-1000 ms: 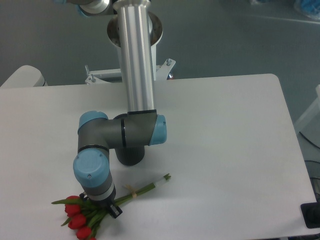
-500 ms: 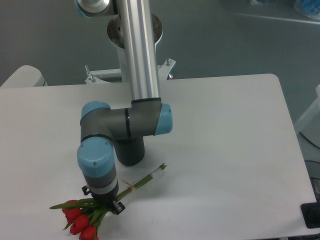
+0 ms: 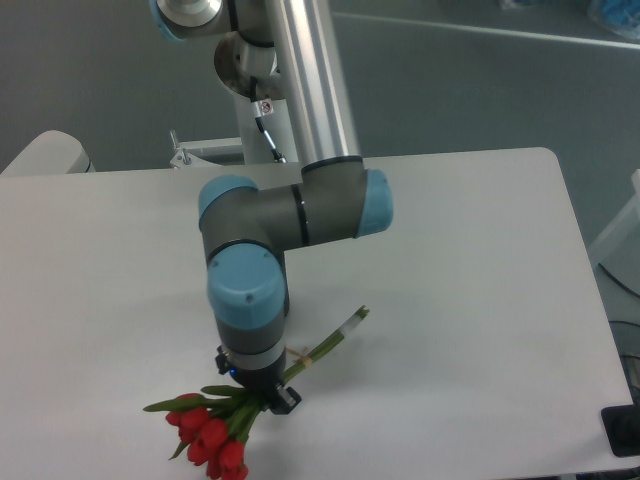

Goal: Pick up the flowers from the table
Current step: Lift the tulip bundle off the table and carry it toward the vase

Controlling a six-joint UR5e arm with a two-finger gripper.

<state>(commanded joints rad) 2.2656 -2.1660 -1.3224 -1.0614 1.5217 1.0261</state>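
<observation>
The flowers (image 3: 213,441), red tulips on green stems tied with beige string, hang low over the near left part of the white table (image 3: 460,250). The red heads point toward the front edge and the pale stem ends (image 3: 355,320) point up and to the right. My gripper (image 3: 258,393) points straight down from the grey and blue wrist and is shut on the stems just above the heads. The wrist hides most of its fingers.
The arm's silver tube (image 3: 315,90) rises at the back centre. A metal bracket (image 3: 190,152) sits past the table's far edge. A white rounded object (image 3: 45,155) is at the far left. A black item (image 3: 625,430) lies off the table's right front corner.
The arm has swung right, and the flowers moved right with the gripper. The bunch has risen a little, with the stem ends now higher.
</observation>
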